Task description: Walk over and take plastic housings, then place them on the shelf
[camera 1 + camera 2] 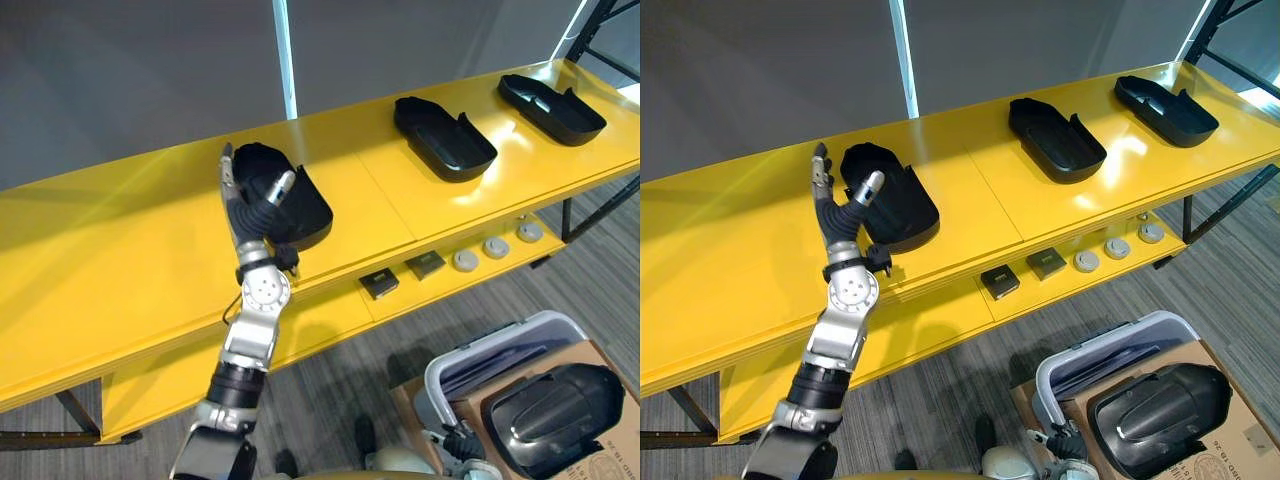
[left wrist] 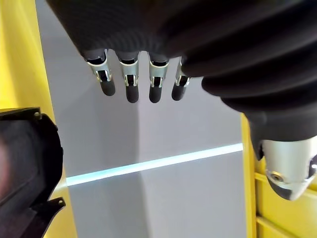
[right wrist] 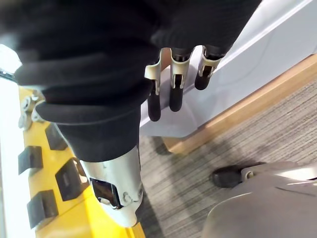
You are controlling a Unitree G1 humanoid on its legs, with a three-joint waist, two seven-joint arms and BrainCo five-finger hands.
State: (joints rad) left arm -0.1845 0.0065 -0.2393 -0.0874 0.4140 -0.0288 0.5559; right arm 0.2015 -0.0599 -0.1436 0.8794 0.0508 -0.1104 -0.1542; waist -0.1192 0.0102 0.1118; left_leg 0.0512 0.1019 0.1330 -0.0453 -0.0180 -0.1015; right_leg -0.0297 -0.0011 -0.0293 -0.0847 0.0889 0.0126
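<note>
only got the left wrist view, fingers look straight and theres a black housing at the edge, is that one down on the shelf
Observer: Yes. The left housing lies on the top board of the yellow shelf, and the left hand is at its left side.
Operator: how many are up there in total
Observer: Three. To its right lie the middle housing and the far-right housing.
Operator: any more to fetch
Observer: One spare housing lies on a cardboard box on the floor at lower right.
Operator: whats the right hand doing
Observer: The right hand hangs low by that box, fingers relaxed, holding nothing.
</note>
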